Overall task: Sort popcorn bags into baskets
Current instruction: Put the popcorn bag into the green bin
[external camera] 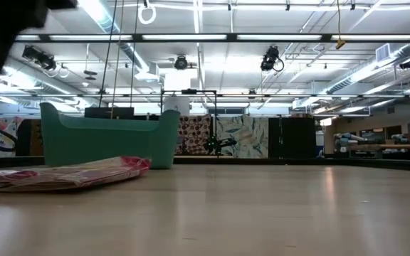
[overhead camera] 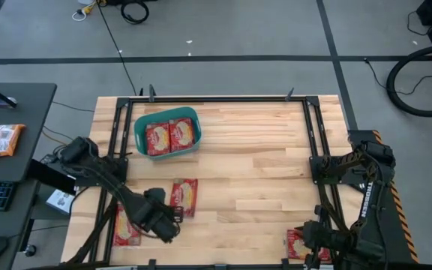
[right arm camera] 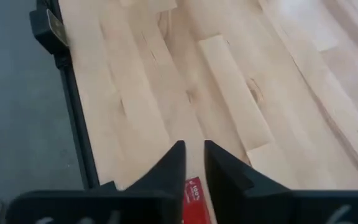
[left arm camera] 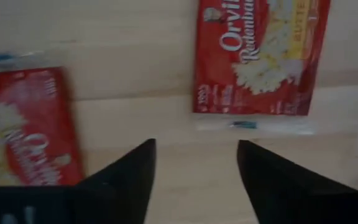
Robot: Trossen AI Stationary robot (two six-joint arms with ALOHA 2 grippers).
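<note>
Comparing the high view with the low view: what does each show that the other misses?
Only the high view shows both grippers, the left gripper open near the table's front and the right gripper at the front right corner, plus two popcorn bags lying inside the basket. Only the low view shows the room's ceiling lights. Both show the teal basket and a loose bag on the table.

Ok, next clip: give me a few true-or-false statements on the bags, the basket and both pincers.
1. The teal basket holds two popcorn bags. True.
2. The left pincer is shut on a bag. False: its fingers are open, above bare wood between two bags.
3. A popcorn bag lies on the table beside the left pincer. True.
4. The right pincer hovers over the basket. False: it is at the table's near right corner, over another bag.
</note>
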